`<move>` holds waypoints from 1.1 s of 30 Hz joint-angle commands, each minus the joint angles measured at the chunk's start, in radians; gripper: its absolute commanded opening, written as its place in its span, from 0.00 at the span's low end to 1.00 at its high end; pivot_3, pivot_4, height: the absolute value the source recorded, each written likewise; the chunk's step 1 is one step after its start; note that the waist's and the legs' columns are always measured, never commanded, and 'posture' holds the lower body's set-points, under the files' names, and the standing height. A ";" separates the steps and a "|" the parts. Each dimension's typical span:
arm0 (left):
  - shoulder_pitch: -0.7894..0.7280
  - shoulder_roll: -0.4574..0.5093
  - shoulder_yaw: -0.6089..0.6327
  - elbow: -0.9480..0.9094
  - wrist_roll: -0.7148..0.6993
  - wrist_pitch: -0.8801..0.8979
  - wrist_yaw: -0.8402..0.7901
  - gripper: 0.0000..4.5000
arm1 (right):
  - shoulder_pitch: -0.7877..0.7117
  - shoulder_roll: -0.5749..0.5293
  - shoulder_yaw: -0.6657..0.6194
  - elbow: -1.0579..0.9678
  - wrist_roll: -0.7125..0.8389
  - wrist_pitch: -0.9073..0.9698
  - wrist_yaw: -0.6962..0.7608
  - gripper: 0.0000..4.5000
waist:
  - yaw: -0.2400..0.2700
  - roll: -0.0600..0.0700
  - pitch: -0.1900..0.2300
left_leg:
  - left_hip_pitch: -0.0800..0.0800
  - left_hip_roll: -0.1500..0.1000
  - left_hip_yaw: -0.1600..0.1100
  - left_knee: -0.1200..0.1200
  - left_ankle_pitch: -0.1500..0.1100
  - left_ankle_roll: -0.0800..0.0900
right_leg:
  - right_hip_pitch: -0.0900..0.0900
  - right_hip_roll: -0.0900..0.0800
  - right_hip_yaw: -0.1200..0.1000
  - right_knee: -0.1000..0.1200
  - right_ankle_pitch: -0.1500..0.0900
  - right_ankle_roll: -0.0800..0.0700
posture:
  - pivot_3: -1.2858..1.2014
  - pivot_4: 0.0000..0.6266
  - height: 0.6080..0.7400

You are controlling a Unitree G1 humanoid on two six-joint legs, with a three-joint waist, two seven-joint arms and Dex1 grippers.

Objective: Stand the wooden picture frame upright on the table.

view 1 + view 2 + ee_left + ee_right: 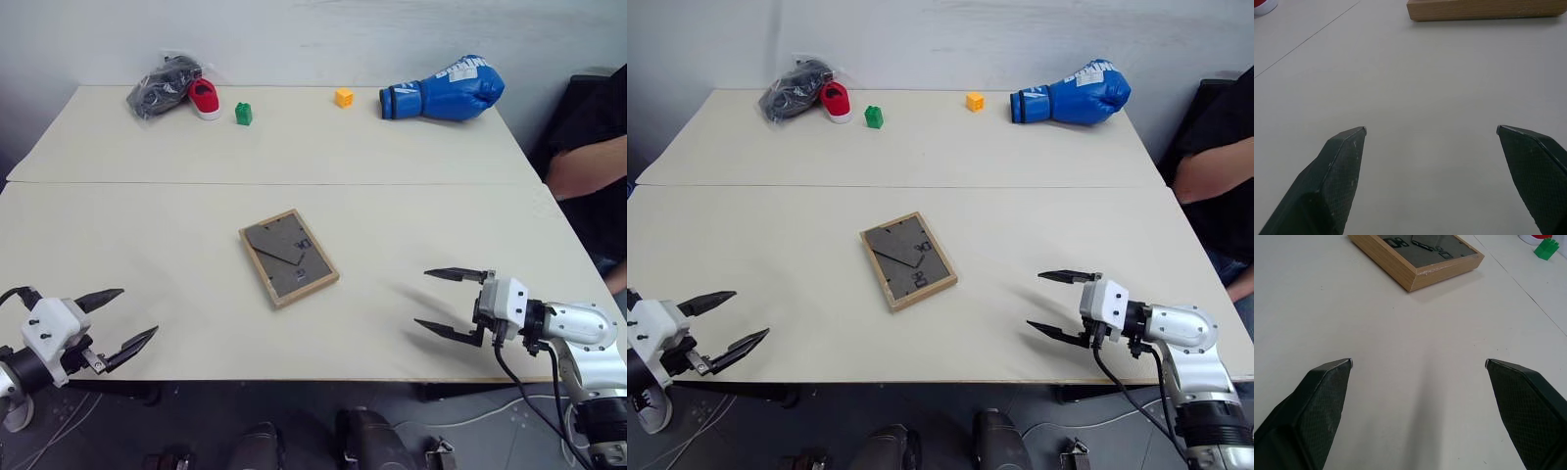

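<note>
wooden picture frame (288, 258) lies flat, back panel up, mid-table (176, 245) — left gripper (118, 321) at seven o'clock, right gripper (453, 305) at four, both spread wide, empty. white lettering on the blue boxing glove (446, 90) — unreadable.

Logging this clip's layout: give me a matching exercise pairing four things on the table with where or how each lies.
Things:
1. small light-wood picture frame
2. blue boxing glove
3. small green block
4. small orange cube

Places:
A. far edge, just left of the glove
B. far right corner
C. lying flat, dark back panel up, mid-table
D. beside the red shoe

Pairs: 1-C, 2-B, 3-D, 4-A
</note>
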 commanded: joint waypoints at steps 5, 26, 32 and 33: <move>-0.011 0.020 0.024 -0.026 -0.042 0.078 -0.012 1.00 | -0.022 0.007 -0.005 0.001 0.011 0.011 -0.015 1.00 | 0.000 0.000 0.000 | 0.000 0.000 0.000 0.000 0.000 0.000 | 0.000 0.000 0.000 0.000 0.000 0.000 | 0.52 0.24 1.00; -0.513 -0.280 -0.518 -0.158 0.138 0.721 0.576 0.01 | -0.545 0.404 0.339 0.338 -0.387 0.181 -0.411 0.00 | -0.002 0.001 0.000 | -0.004 0.000 0.000 0.007 0.002 -0.003 | -0.003 0.000 -0.002 0.009 0.001 0.001 | 0.52 0.24 1.00; -0.563 -0.291 -0.578 -0.119 0.162 0.712 0.541 0.01 | -0.514 0.434 0.366 0.265 -0.320 0.157 -0.280 0.00 | -0.001 0.001 0.000 | -0.004 -0.001 0.000 0.008 0.002 -0.003 | -0.003 0.000 -0.002 0.010 0.001 0.001 | 0.52 0.24 1.00; -0.562 -0.283 -0.587 -0.124 0.154 0.721 0.518 0.01 | -0.492 0.429 0.370 0.217 -0.309 0.169 -0.264 0.00 | 0.001 0.001 0.000 | -0.004 0.000 0.000 0.008 0.002 -0.003 | -0.003 0.000 -0.003 0.010 0.001 0.001 | 0.52 0.24 1.00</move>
